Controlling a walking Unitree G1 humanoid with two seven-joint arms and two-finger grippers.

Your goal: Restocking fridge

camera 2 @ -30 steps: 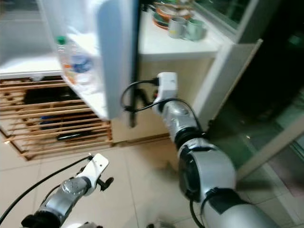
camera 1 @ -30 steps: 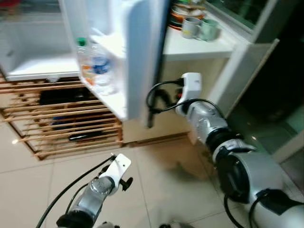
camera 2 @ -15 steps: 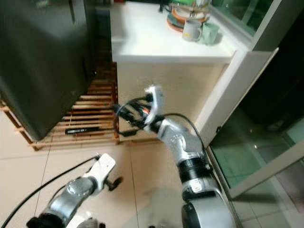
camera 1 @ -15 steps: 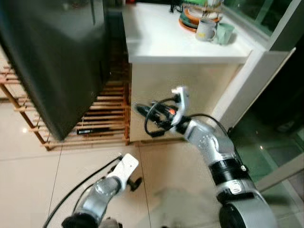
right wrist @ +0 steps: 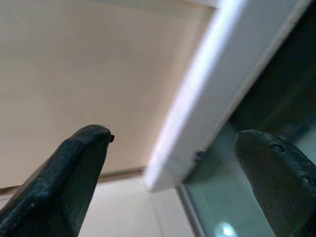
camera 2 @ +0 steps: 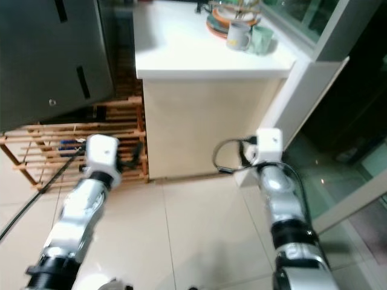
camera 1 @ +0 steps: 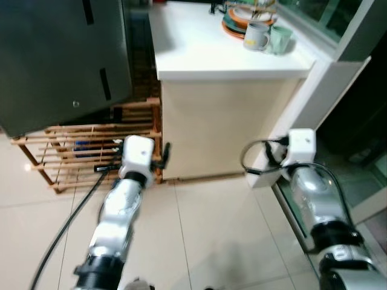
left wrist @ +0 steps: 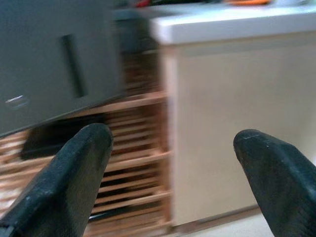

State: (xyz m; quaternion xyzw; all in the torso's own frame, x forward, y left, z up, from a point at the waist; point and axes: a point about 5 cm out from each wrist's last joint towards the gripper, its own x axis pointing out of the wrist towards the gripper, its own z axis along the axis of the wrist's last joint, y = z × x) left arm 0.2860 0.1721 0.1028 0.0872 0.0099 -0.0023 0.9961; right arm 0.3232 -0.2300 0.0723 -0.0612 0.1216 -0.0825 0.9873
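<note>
standing shut at the upper left, the dark fridge [camera 1: 60, 54] sits above a wooden rack [camera 1: 78, 157]. the left pincer [left wrist: 173, 163] hangs spread and empty before the rack; the right pincer [right wrist: 173, 168], also spread, faces the cream cabinet. mugs [camera 1: 266, 37] sit at the white surface's [camera 1: 199, 48] far right corner.

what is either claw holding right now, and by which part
Nothing. The left claw and the right claw are both open with only empty air between their fingers.
</note>
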